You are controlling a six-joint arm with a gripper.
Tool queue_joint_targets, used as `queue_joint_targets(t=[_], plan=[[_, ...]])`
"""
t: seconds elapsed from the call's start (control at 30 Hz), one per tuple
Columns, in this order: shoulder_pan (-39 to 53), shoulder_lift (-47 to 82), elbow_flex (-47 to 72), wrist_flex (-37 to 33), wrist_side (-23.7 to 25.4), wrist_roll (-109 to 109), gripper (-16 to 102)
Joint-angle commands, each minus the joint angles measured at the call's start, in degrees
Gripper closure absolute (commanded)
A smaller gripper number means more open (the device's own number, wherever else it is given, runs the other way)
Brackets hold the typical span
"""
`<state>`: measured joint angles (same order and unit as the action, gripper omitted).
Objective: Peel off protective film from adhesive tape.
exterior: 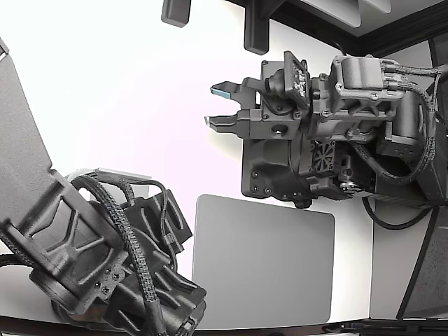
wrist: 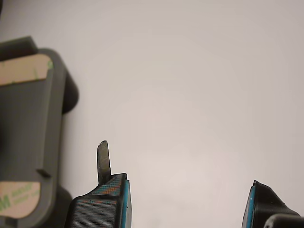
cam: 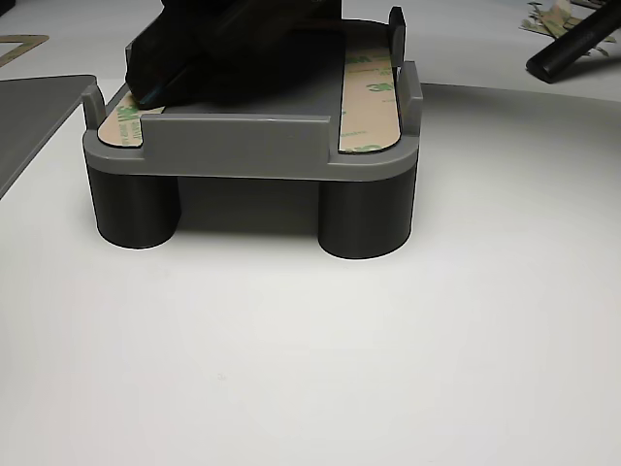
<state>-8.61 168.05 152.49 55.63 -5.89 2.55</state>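
On the grey fixture (cam: 252, 146), tan tape strips (cam: 369, 97) read, apparently, "3M".

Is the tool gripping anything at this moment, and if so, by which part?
Nothing is held. The tool is open over bare white table, jaws wide apart; the grey fixture with its tape strips sits off to one side.

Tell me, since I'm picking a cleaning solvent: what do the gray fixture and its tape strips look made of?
The gray fixture looks like matte molded or printed plastic: uniform color, dull finish. The tape strips appear covered by tan paper-like liner with green printing, slightly satin. Exact materials are uncertain.
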Motion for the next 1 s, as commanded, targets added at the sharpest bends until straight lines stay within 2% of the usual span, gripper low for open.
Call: queue_joint_targets(t=[0.0, 0.77, 0.97], plan=[[-1.05, 1.23, -1.23, -0.62, 1.05, 0.7, 97], [-1.05, 1.23, -1.23, -0.62, 0.53, 0.44, 97], [-1.05, 0.62, -1.67, -0.79, 2.46, 1.76, 97]])
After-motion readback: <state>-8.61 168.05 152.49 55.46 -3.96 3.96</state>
